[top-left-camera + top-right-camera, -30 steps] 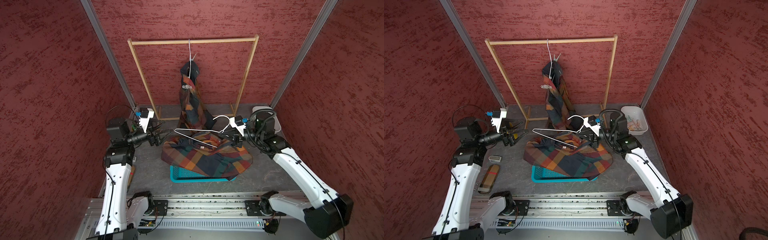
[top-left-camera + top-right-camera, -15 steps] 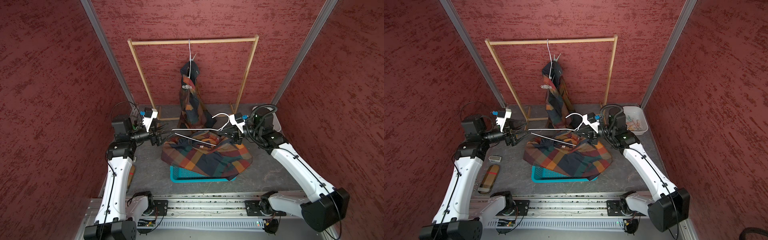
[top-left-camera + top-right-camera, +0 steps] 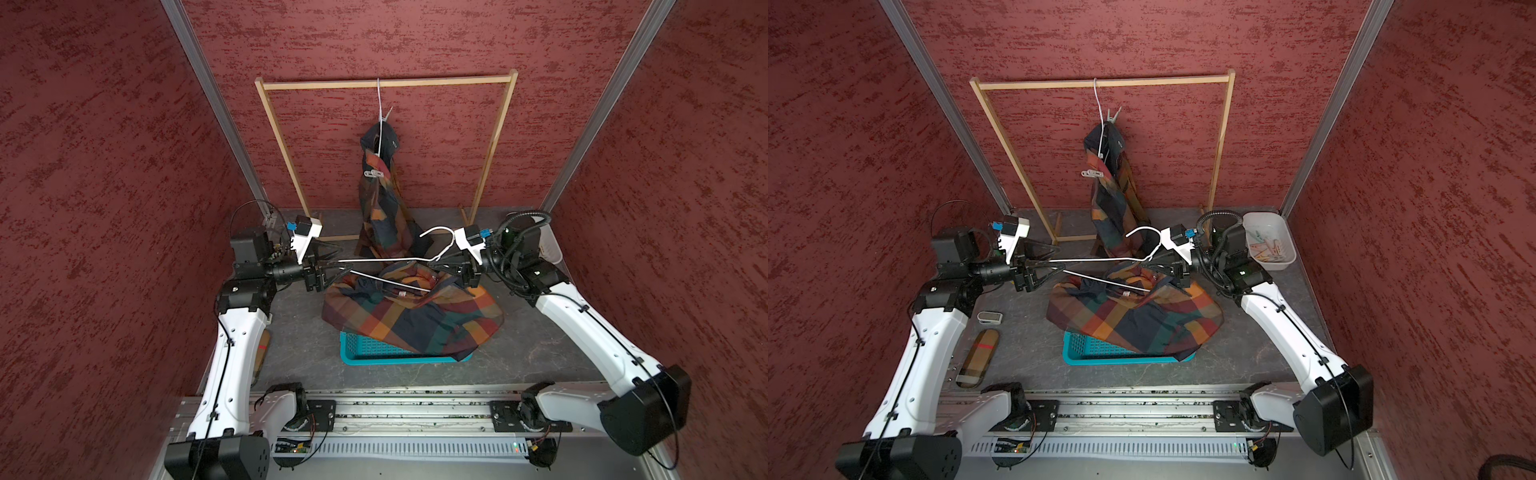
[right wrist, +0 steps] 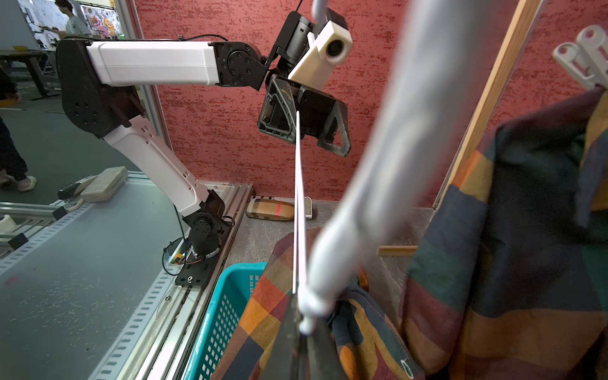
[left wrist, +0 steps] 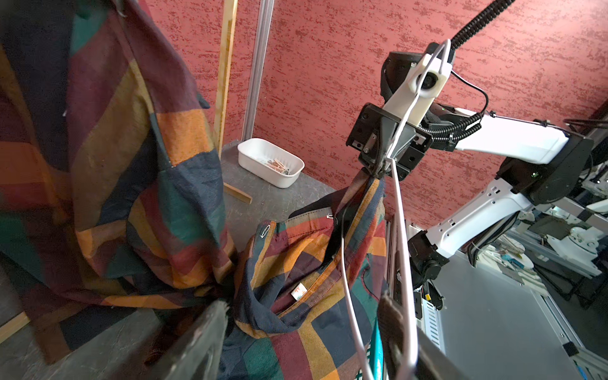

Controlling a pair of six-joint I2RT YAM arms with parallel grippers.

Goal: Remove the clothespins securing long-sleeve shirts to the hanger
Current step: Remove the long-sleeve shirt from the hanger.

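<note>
so the right end effector (image 3: 440,266) is clamped on the white wire hanger (image 3: 382,261); left end effector (image 3: 334,272) gapes wide around its left tip; clothespins (image 3: 373,173) sit on the far hanging shirt (image 3: 380,208); probably light, stiff, springy; I'd pinch the flared tails, since the fabric's floppy

Soft, even overhead light; faint shadows; top views sharp; wrist views warp at edges; near hanger (image 4: 378,164) blurred.
</note>
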